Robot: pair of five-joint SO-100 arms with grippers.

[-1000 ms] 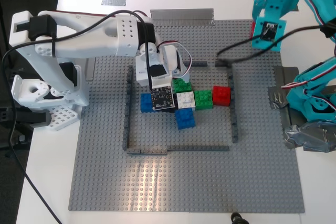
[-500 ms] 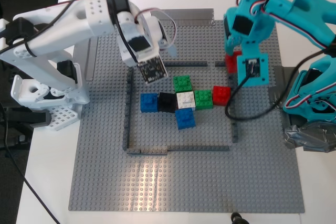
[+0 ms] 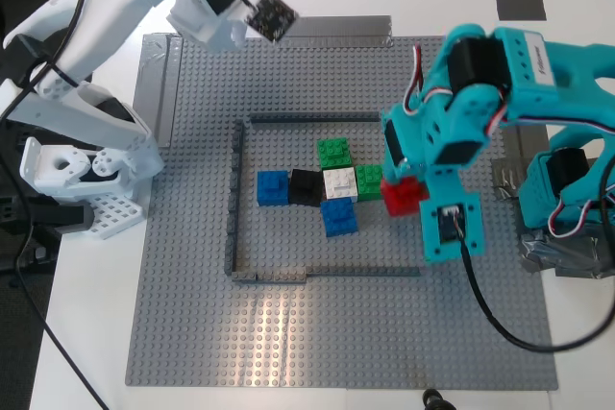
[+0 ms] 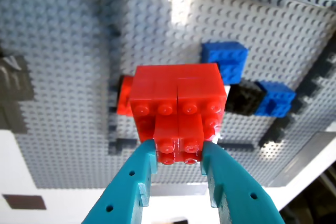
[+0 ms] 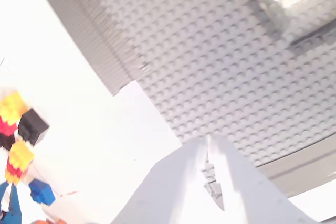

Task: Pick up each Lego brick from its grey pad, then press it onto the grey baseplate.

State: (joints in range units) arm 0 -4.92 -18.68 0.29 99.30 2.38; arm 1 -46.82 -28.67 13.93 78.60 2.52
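My first gripper (image 4: 178, 153), the teal one, is shut on a red Lego brick (image 4: 176, 95). In the exterior view it (image 3: 404, 197) holds that brick (image 3: 402, 195) well above the grey baseplate (image 3: 288, 333), just right of a green brick (image 3: 370, 180). Another red piece (image 4: 124, 95) shows behind the held brick. A second green brick (image 3: 334, 152) sits further back. One grey pad (image 3: 520, 3) lies bare at the back right. My second gripper (image 5: 209, 148), the white one, is shut and empty, raised over the baseplate's back left edge (image 3: 235, 24).
Two blue bricks (image 3: 273, 186) (image 3: 338, 218), a black one (image 3: 306, 186) and a white one (image 3: 339, 182) stand inside the low dark grey outline (image 3: 327, 273). A silvery tape strip (image 3: 332, 26) runs along the back edge. Crumpled tape (image 3: 567, 256) lies on the exterior view's right.
The teal arm came from the back right to the brick cluster, carrying the red brick. The white arm lifted off the cluster and swung to the back left.
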